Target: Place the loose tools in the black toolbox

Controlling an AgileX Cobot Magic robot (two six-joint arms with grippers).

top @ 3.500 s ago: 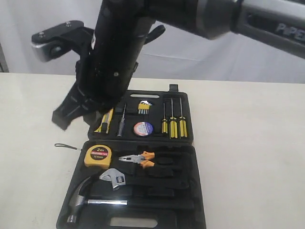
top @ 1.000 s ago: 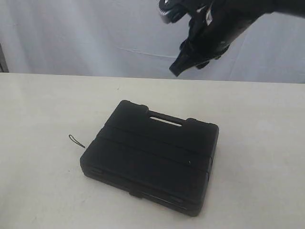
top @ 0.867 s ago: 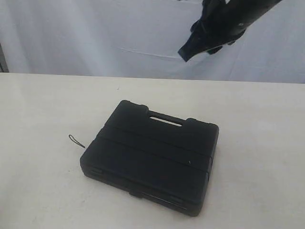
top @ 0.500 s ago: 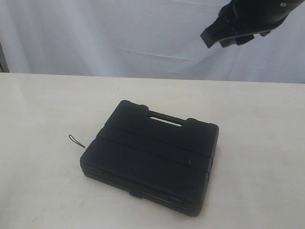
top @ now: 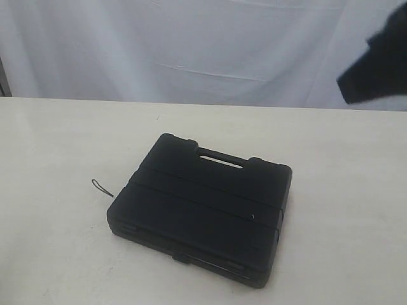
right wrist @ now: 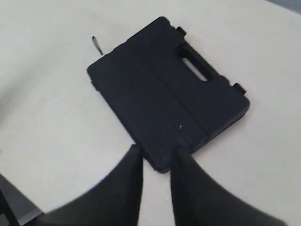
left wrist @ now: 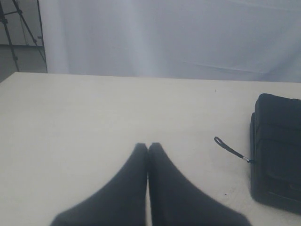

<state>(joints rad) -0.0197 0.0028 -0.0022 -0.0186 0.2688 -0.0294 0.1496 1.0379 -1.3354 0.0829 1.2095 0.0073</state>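
Both toolbox (top: 203, 210) halves shut, cord (top: 100, 187) poking out; left pincer (left wrist: 148, 148) closed, right pincer (right wrist: 157, 155) narrowly parted, empty.

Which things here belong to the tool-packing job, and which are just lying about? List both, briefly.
Job:
- black toolbox, closed
- black cord, lying outside the box and reaching its edge

Lying about:
- tripod, beyond the table
- white curtain
- table itself

No readable text, labels or numbers anywhere
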